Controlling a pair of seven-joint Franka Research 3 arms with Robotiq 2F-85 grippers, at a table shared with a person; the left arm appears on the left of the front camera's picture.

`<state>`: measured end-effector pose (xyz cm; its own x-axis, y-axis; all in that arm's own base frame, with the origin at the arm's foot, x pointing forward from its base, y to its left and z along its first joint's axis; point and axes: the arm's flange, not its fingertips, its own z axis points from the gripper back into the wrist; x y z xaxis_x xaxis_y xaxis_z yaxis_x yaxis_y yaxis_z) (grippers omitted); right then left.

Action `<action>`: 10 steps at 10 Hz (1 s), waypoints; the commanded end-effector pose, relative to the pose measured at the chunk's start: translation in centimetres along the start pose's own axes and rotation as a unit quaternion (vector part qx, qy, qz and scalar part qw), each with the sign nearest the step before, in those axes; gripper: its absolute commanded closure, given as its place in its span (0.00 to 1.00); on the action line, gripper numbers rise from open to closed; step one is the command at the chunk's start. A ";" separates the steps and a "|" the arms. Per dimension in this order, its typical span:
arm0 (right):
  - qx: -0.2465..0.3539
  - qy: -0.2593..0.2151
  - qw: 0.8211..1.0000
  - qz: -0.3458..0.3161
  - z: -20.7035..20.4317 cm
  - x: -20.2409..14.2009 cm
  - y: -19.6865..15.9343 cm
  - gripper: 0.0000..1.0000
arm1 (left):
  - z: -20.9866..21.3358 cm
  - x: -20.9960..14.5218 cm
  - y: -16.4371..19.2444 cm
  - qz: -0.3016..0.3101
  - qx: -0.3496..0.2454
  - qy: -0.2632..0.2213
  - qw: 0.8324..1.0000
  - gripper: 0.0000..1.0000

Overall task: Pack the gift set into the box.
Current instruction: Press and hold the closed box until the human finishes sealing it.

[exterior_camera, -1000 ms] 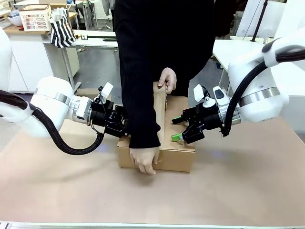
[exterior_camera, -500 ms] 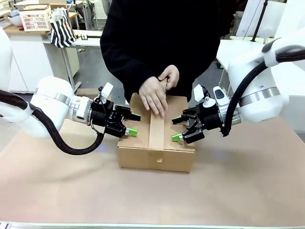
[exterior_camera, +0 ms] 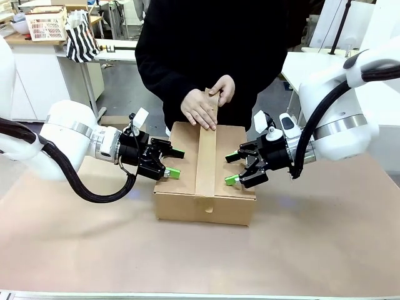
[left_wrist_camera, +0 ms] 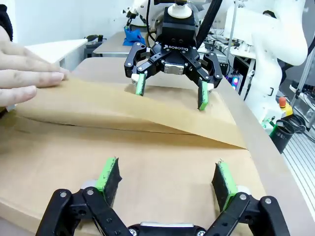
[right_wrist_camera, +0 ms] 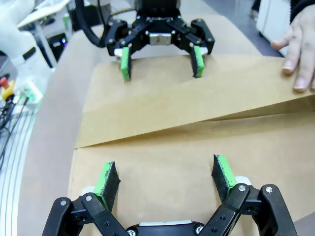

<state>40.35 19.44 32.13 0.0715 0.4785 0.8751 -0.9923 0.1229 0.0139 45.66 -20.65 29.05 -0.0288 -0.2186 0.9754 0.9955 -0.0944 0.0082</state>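
Box (exterior_camera: 206,181): closed, mid-table, tape strip (exterior_camera: 205,159) partly pressed by the person's hands (exterior_camera: 201,111) at its far edge. Contents hidden. Left gripper (exterior_camera: 174,162) and right gripper (exterior_camera: 232,167): both wide, empty, flanking the box.

I get bright, even overhead light, with soft shadows under the box (exterior_camera: 205,199). Front view is sharp. Both wrist views bend at the edges, and their backgrounds go soft.

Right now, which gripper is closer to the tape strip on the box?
Right, slightly. The right gripper hangs open over the box just right of the tape strip; the left gripper sits open at the box's left edge, farther off.
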 end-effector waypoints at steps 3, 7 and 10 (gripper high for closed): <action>-0.010 -0.002 1.000 0.006 0.0 -0.2 0.0 0.00 | 0.1 0.0 0.0 -0.004 0.002 0.002 1.000 0.00; -0.010 -0.002 1.000 0.006 0.0 -0.2 0.0 0.00 | 0.1 0.0 0.0 -0.004 0.002 0.002 1.000 0.00; -0.010 -0.002 1.000 0.006 0.0 -0.2 0.0 0.00 | 0.1 0.0 0.0 -0.004 0.002 0.002 1.000 0.00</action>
<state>40.35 19.44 32.13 0.0716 0.4785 0.8751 -0.9923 0.1229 0.0139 45.66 -20.65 29.05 -0.0288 -0.2186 0.9754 0.9955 -0.0944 0.0082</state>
